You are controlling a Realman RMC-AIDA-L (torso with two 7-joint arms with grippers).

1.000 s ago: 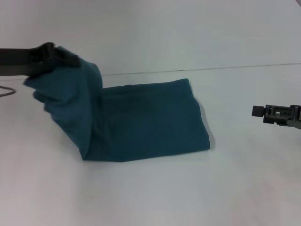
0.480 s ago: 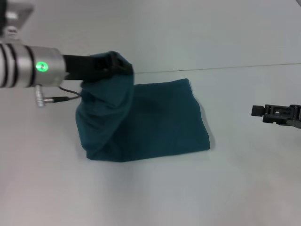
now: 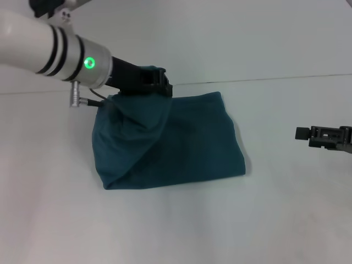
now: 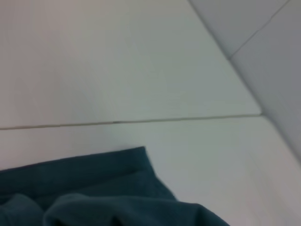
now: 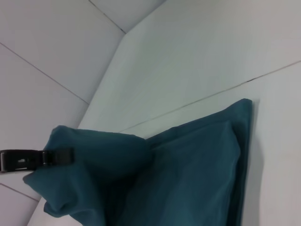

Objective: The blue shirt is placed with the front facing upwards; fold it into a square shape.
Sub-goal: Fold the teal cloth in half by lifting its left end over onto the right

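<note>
The blue shirt (image 3: 181, 143) lies mid-table, plain side up, already folded narrow. Its left end hangs raised from the left gripper (image 3: 159, 83), clamped on that edge, probably to carry it rightward over the rest. The right gripper (image 3: 302, 133) waits well right; its opening cannot be told.

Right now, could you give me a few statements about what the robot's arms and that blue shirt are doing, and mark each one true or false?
1. The left gripper holds up one end of the blue shirt. True.
2. The right gripper is pinching the shirt too. False: it hangs off to the right, apart from the cloth.
3. The shirt's white lettering faces up. False: only plain teal cloth shows.
4. Most of the shirt lies on the white table. True.
5. The shirt is spread out flat in a single layer. False: it is already folded over.
</note>
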